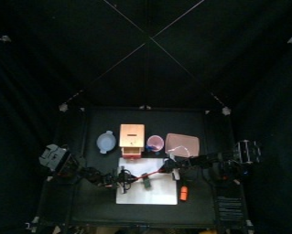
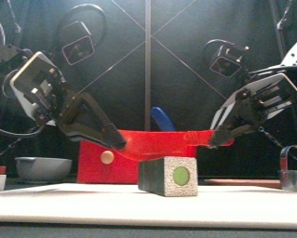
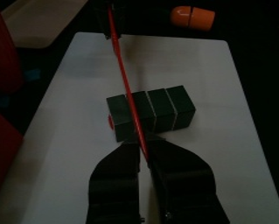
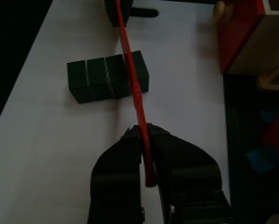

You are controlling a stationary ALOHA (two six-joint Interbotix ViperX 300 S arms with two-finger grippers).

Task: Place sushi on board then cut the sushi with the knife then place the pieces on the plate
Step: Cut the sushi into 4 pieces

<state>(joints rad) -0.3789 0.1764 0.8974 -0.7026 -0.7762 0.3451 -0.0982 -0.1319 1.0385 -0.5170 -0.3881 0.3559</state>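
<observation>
The black worktop (image 1: 112, 119) carries the white cutting board (image 1: 155, 196) at its 6 o'clock side. An orange toy (image 1: 182, 192) lies just off the board's 3 o'clock edge.

The left gripper (image 3: 142, 157) comes in from 9 o'clock and the right gripper (image 4: 144, 140) from 3 o'clock. Each is clamped on one end of the red knife (image 3: 121, 79), so the blade spans the board from 9 to 3.

The sushi roll (image 2: 169, 177) lies near the board's middle, its length running 12 to 6. The blade crosses it over the seam nearest its 12 o'clock end. I cannot tell whether it is pressing.

The roll looks light and rigid, made of blocks likely to part cleanly at a seam, and apt to skid on the smooth board under a slanted push. A straight downward press seems safest. Pieces are probably best pinched across their flat dark sides. The knife looks thin and may flex, which the grip at both ends should limit.
</observation>
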